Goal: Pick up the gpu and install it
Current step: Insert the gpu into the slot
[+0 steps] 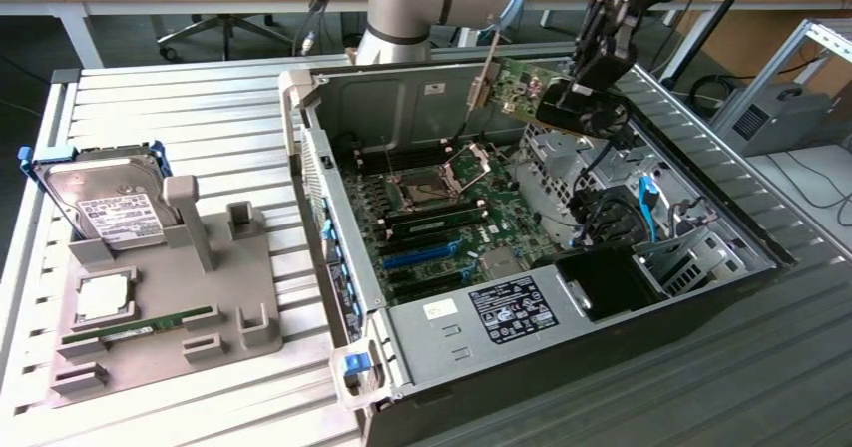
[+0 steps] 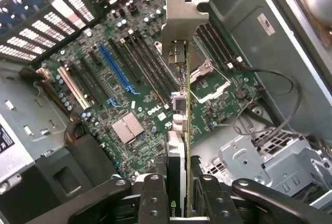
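The gpu (image 1: 530,90) is a thin green card with a silver end bracket, hanging in the air over the back of the open computer case (image 1: 745,237). My gripper (image 1: 586,96) is shut on the end of the card opposite the bracket. In the wrist view the gpu (image 2: 185,105) is edge-on between my two black fingers (image 2: 153,198), bracket end pointing away from the camera. Under it lies the motherboard (image 2: 155,110), well apart from the card. My gripper (image 2: 179,203) clamps the card from both flat sides.
Blue expansion slots (image 2: 116,73) and black memory slots (image 2: 155,63) run across the board. Loose black cables (image 2: 270,125) and a drive cage (image 2: 275,162) sit beside it. A grey fixture (image 1: 160,307) at the exterior view's left holds a hard drive (image 1: 107,208), a processor (image 1: 102,297) and a RAM stick (image 1: 140,324).
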`<state>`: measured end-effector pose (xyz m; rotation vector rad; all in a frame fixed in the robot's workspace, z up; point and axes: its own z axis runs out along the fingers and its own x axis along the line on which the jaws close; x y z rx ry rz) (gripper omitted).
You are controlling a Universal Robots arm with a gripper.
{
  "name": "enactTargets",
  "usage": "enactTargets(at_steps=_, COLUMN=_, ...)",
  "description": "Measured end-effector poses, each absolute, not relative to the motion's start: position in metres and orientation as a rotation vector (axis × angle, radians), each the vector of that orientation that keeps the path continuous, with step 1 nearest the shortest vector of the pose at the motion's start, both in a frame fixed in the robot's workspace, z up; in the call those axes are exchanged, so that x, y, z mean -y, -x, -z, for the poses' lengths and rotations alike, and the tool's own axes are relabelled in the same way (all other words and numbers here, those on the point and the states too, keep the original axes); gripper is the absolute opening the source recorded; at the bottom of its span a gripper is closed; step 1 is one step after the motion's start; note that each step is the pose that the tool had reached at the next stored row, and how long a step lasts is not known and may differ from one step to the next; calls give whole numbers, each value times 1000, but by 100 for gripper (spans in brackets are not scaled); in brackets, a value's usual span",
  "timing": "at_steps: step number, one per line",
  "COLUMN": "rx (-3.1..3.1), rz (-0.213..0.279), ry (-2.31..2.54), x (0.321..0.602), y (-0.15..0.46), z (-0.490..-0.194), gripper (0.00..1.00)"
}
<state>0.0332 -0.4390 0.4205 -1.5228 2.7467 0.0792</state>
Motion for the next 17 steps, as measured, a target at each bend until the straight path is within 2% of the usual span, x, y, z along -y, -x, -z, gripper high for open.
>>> enactTargets(at_steps=17, rx=-2387, rz=-78, ry=2057, x=439, y=-33, z=-420, gripper=27)
